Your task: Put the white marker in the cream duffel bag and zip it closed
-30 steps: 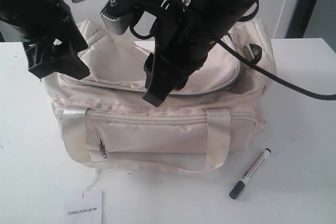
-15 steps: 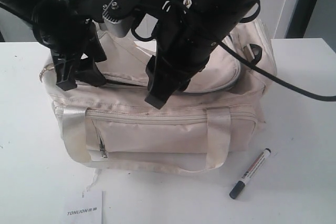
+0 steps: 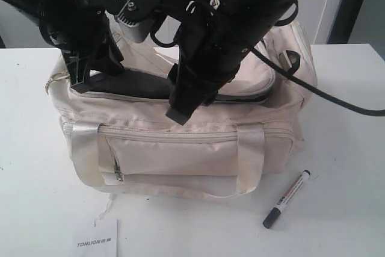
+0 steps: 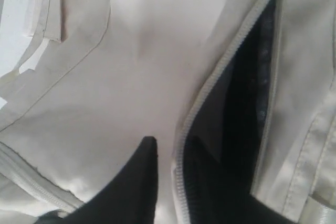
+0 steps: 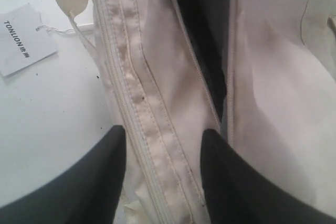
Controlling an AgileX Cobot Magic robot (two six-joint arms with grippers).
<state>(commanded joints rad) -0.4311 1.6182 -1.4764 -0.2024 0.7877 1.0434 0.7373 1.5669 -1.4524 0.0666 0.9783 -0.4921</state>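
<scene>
ok so the white marker (image 3: 287,200) isn't in the bag yet, it's lying flat on the table (image 3: 352,148) in the lower right of the exterior frame, just off the front right corner of the cream duffel bag (image 3: 180,154) and not touching it

its long axis runs diagonally, fat dark end toward the lower left, thin dark end toward the upper right

the left gripper (image 4: 170,142) is up at the upper left of the bag with its fingers pressed close on the zipper edge of the top flap, and the flap is held up enough that the black lining shows

the right gripper (image 5: 164,135) hangs over the middle of the bag's front top edge, fingers partly open with nothing pinched between them, only bag fabric below

so the marker is down and to the right of those open fingers, well apart from both arms, and the right one is clearly nearer. My guess is the right arm goes for it while the left holds the opening, and it'd want its fingers turned across that diagonal barrel
</scene>
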